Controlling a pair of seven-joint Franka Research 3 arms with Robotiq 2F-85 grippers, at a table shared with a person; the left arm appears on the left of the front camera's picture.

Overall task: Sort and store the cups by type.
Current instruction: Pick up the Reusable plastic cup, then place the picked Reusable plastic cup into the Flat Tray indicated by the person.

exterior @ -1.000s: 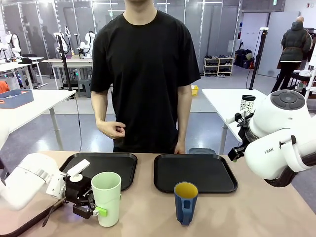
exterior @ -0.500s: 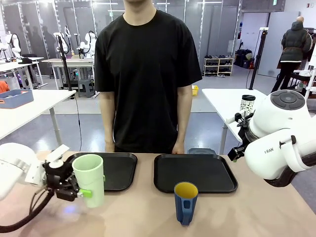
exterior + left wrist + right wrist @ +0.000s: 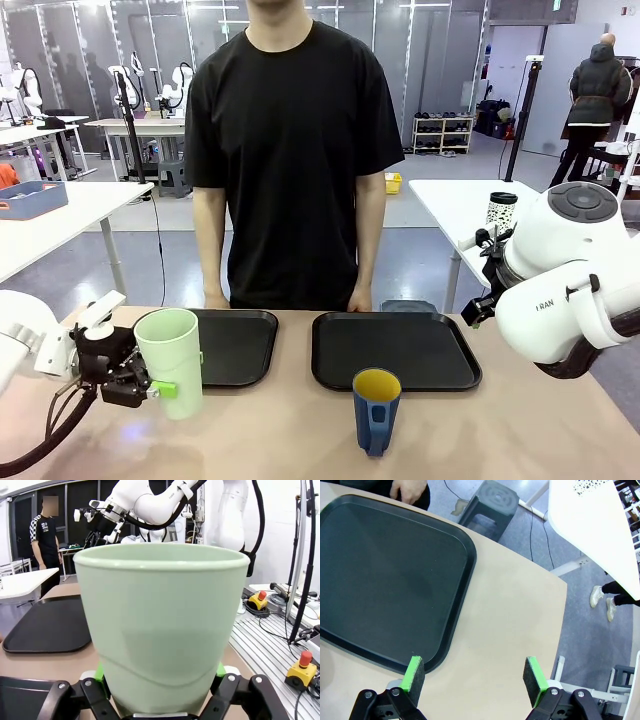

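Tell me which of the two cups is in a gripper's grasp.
The tall mint-green tumbler, clamped between the left gripper's pads; the blue mug with the yellow inside stands free on the table.

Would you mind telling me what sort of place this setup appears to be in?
Most likely a robotics lab: a white robot arm at the table, red emergency-stop buttons on a slotted metal bench, and white worktables across an open hall.

On the worktop (image 3: 300, 445), the left tray (image 3: 240, 345) lies just left of the right tray (image 3: 400, 350), and the mug (image 3: 376, 410) stands just before the right tray's near edge. The tumbler (image 3: 170, 360) is farther to the right tray's left, before the left tray's left part. The person (image 3: 295, 150) stands behind the gap between the two trays.
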